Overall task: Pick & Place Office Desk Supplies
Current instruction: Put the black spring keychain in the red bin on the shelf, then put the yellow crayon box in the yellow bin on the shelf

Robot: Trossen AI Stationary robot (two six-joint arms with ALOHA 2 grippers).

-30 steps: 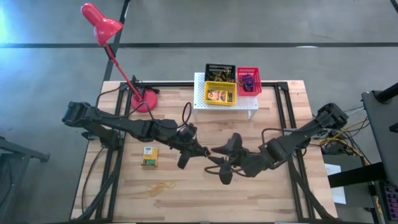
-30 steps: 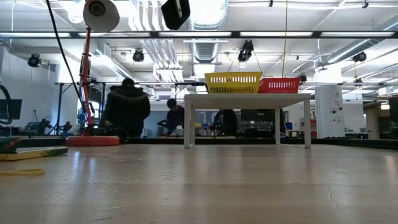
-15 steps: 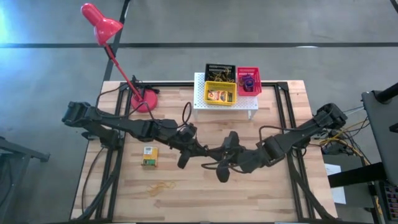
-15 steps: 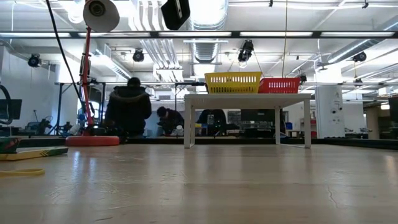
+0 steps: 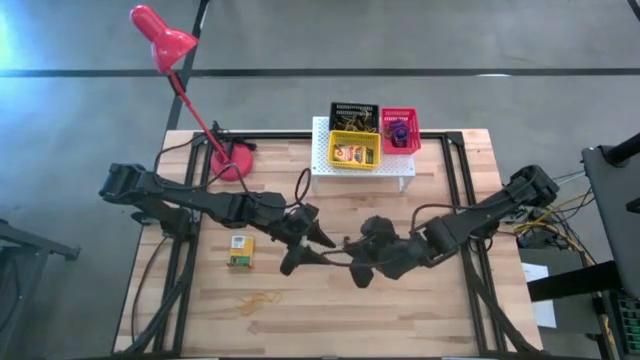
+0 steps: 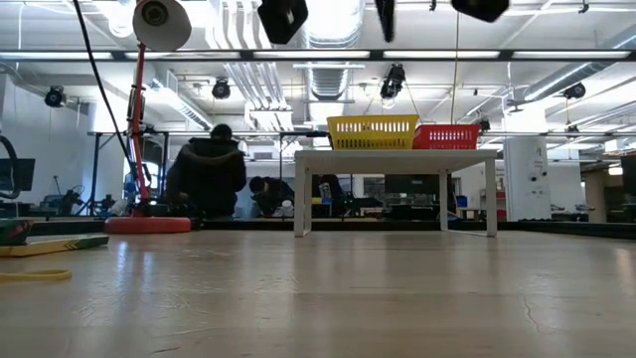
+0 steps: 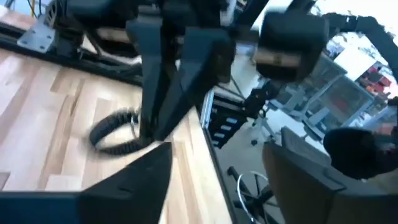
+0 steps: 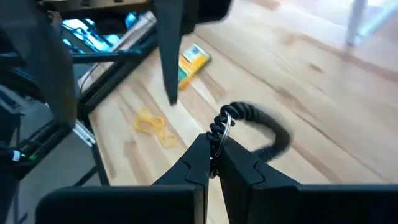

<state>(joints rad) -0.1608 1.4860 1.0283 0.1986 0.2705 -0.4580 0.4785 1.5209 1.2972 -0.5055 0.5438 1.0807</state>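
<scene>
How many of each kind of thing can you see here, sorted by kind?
Trays on the white stand: 3, black tray, yellow tray, red tray
Yellow-green card box on the table: 1
Yellow rubber bands: 1 small pile
Black coiled ring in the right hand: 1
Red desk lamp: 1
Total: 7

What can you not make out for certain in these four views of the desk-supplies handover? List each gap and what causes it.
- Contents of the black tray and red tray: too small in the high view; walls hide them in the low view.
- Printing on the card box: too small in the high view, blurred in the right wrist view.
- Black ring in the right gripper: motion-blurred; the arms cover it from above.
</scene>
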